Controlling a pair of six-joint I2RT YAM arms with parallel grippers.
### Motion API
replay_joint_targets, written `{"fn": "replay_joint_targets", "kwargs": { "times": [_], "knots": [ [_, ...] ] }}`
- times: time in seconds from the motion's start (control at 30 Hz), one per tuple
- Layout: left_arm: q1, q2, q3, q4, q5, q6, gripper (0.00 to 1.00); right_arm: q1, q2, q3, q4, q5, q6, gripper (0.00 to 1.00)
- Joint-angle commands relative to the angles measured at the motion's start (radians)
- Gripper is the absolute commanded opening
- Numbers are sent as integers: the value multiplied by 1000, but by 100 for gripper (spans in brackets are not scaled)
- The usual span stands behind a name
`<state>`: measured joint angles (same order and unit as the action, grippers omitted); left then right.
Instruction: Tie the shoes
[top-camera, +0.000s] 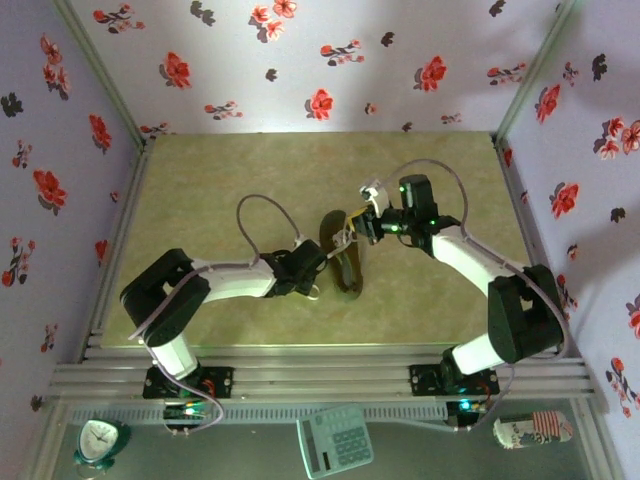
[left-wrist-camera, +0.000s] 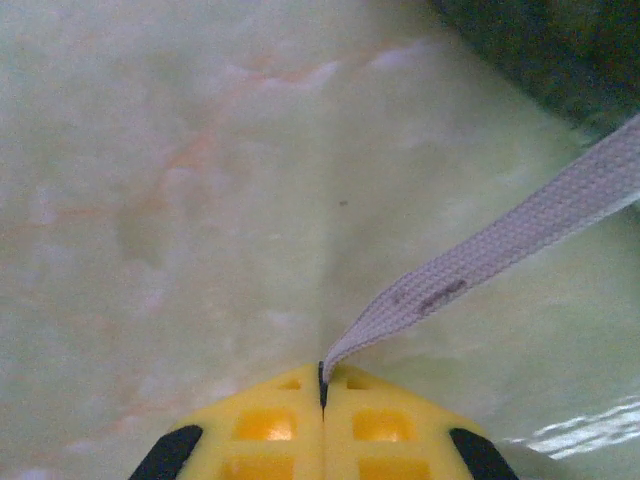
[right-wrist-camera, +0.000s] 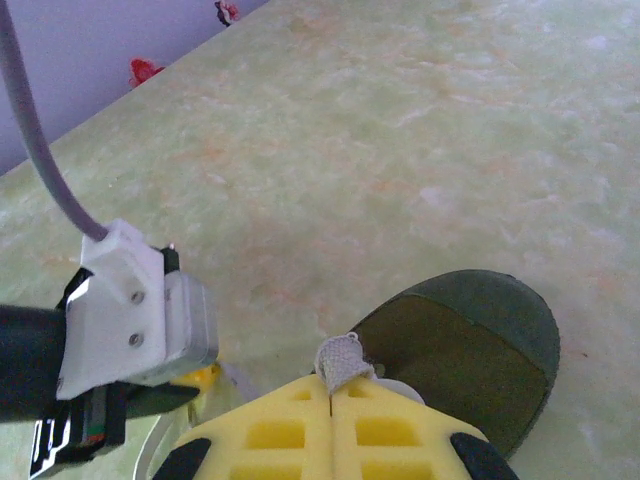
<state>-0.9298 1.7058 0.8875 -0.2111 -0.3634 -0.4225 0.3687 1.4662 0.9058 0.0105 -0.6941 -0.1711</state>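
Two soft, floppy laces are pinched: the left gripper (left-wrist-camera: 322, 388) is shut on one lace (left-wrist-camera: 500, 248), the right gripper (right-wrist-camera: 330, 388) on the other lace (right-wrist-camera: 342, 358). The dark shoe (top-camera: 342, 266) sits on the table (top-camera: 220, 170) between them. Hold near the tips.

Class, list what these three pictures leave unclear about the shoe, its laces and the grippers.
Top external view: the shoe is small and both arms overlap it, so any knot cannot be made out.
Left wrist view: the lace in the shut left gripper runs off the right edge, which cuts off its far end.
Right wrist view: the right gripper pinches a lace end and hides the shoe's middle.
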Motion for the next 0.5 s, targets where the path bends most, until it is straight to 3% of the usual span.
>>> {"fn": "replay_joint_targets", "kwargs": {
  "times": [0.0,0.2,0.47],
  "knots": [
    [50,-63,55,-69,-67,87,0,16,-34,-13,-3,23,12,0],
    [128,-67,153,-80,-62,271,0,21,-44,-30,18,41,28,0],
    [155,33,313,-23,3,498,0,21,-44,-39,63,59,75,0]
  ]
}}
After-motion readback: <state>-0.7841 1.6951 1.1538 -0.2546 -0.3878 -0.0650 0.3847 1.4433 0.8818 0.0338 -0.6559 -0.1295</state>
